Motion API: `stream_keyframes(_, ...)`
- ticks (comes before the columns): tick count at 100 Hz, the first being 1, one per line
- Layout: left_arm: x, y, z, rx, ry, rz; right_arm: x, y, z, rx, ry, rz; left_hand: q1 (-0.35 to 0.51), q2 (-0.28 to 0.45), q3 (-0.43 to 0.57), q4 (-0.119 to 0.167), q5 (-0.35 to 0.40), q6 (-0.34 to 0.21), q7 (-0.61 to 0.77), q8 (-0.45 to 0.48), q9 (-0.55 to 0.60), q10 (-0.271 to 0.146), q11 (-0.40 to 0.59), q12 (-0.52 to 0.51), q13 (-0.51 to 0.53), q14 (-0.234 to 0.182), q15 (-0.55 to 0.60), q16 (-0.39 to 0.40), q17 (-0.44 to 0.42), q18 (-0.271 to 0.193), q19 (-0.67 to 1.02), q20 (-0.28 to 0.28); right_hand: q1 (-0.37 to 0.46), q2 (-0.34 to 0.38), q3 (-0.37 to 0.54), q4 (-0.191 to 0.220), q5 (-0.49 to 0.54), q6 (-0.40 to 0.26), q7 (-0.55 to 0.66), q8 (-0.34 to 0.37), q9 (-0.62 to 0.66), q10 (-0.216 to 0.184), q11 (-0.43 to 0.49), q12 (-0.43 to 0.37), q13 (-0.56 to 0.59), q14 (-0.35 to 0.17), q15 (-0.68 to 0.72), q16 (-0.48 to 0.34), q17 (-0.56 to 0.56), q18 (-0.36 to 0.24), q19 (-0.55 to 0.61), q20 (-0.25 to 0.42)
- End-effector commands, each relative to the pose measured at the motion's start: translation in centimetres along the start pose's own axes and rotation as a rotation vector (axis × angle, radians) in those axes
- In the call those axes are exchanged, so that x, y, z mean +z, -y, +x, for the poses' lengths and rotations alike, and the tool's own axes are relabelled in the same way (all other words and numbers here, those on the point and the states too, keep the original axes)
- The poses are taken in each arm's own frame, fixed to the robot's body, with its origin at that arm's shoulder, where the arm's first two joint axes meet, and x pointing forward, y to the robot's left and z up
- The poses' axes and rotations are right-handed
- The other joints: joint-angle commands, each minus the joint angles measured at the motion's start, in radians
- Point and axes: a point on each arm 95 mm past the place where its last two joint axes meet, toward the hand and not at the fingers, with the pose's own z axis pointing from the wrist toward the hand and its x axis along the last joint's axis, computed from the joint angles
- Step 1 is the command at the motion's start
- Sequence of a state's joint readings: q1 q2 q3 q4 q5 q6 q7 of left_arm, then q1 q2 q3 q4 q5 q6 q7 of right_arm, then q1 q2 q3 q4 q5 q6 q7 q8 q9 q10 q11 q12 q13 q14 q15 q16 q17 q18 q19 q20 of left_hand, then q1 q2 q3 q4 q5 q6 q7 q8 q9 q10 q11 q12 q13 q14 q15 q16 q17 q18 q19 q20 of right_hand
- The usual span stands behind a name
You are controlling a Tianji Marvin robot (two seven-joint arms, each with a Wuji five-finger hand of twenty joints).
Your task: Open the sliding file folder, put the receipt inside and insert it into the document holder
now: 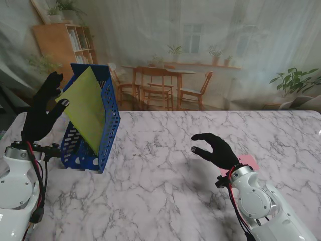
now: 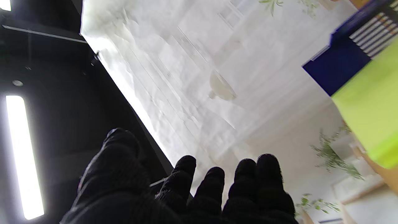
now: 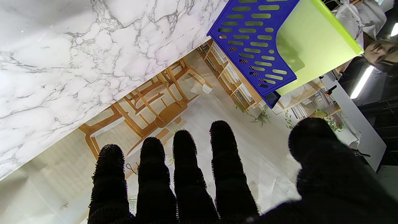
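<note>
Stand view: green folder [image 1: 88,108] sits tilted inside the blue holder [image 1: 108,125] at far left of the table [image 1: 165,186], upper corner sticking out. Left hand [image 1: 42,113] is raised just beside that corner, fingers spread; can't tell if a fingertip touches it, no grip visible. Right hand [image 1: 215,149] hovers mid-right over the table, fingers wide, holding nothing. Something pink [image 1: 249,161] lies partly hidden behind its wrist, maybe the receipt, can't confirm.

Looks like the start, with the folder yet to be taken out. Whether the receipt is inside the folder isn't visible. Next move, my guess: left hand closes on the folder's corner to take it out, without tipping the holder.
</note>
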State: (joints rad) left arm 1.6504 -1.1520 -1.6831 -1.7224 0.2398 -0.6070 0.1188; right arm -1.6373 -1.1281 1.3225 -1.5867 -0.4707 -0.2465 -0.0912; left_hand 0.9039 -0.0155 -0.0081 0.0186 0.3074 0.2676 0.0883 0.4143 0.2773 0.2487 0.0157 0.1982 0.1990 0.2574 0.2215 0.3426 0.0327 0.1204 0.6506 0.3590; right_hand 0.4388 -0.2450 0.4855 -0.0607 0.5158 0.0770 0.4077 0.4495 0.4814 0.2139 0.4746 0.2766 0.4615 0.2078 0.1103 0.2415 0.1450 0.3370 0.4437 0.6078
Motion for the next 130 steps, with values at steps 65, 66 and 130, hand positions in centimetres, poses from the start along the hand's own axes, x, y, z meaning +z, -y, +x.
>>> stream_keyframes(65,-2.1,-1.3,-8.2,-0.016,0.284,0.178,0.3,0.6,-0.3,-0.011,0.025,0.027,0.032,-0.016,-0.013,-0.023,0.051,0.056,0.027,0.011,0.112,0.015,0.040,0.101,0.056,0.015,0.085,0.047,0.043,-0.067,0.106,0.028,-0.022,0.019,0.001,-0.010,0.001,-0.028,0.007,-0.019,0.002,-0.015,-0.008,-0.007,0.016,-0.014,0.016,0.015,-0.013,0.009,0.016,-0.013)
stream_keyframes(66,-2.1,-1.3,-8.3,-0.016,0.286,0.178,0.3,0.6,-0.3,-0.011,0.026,0.027,0.033,-0.016,-0.013,-0.023,0.052,0.055,0.027,0.011,0.113,0.014,0.040,0.102,0.057,0.015,0.086,0.047,0.044,-0.067,0.108,0.029,-0.022,0.019,0.001,-0.010,0.001,-0.029,0.007,-0.019,0.002,-0.014,-0.008,-0.007,0.017,-0.013,0.016,0.015,-0.013,0.009,0.016,-0.013)
stream_keyframes(130,-2.9,-5.3,-10.7,-0.061,0.428,0.176,0.5,0.7,-0.4,-0.010,0.030,0.031,0.102,-0.026,0.001,-0.016,0.101,0.058,0.046,0.017,0.195,0.029,0.052,0.115,0.139,0.031,0.132,0.066,0.113,-0.052,0.196,0.066,-0.020,0.021,0.000,-0.010,0.003,-0.027,0.006,-0.018,0.003,-0.013,-0.005,-0.006,0.017,-0.013,0.017,0.016,-0.014,0.008,0.018,-0.016)
